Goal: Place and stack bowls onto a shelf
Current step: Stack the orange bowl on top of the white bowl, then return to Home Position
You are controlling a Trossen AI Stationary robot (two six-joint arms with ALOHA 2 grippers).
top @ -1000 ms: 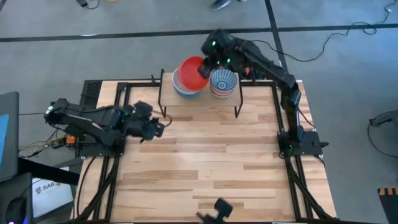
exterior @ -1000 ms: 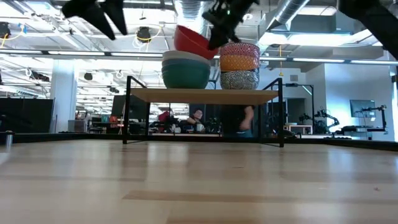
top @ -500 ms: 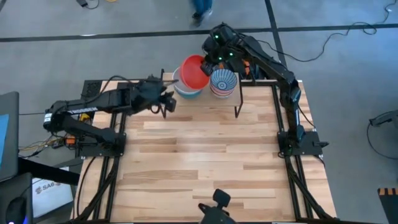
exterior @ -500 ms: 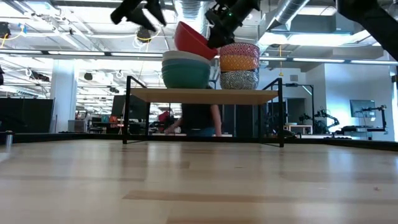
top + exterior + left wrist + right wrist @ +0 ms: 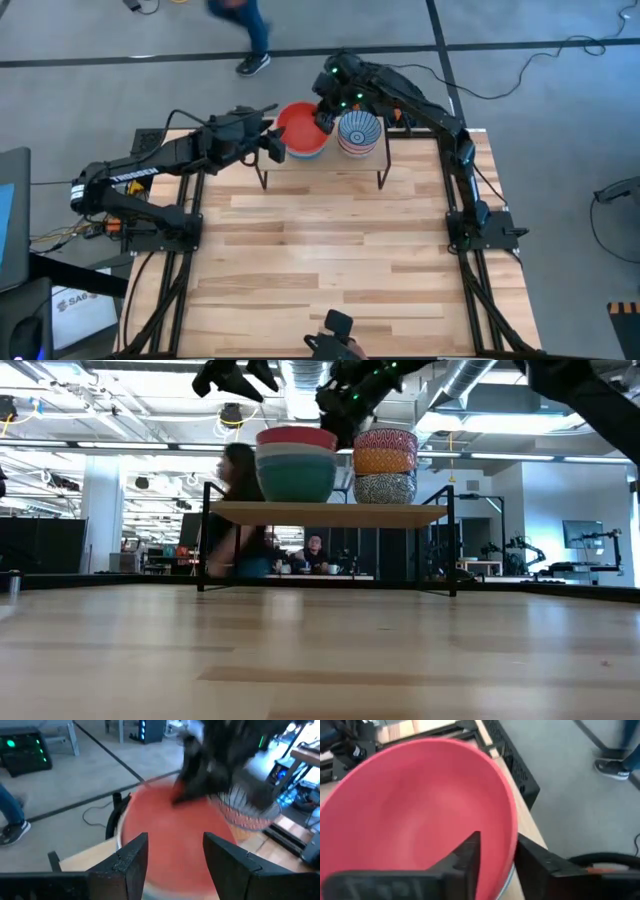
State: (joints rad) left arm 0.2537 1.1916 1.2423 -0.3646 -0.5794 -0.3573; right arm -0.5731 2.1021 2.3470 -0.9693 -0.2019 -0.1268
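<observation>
Levelled on its stack now, red bowl (image 5: 297, 127) is being released by right end effector (image 5: 322, 116); left end effector (image 5: 273, 147) hovers open beside.

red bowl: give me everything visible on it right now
The red bowl is small, round, plain and smooth inside, glossy. It sits level, mouth up, nested on top of the left stack on the shelf, over a pale bowl and a green bowl. The right gripper straddles its rim, one finger inside, one outside. The left gripper is open, hovering just beside it. The patterned stack stands alongside.
</observation>
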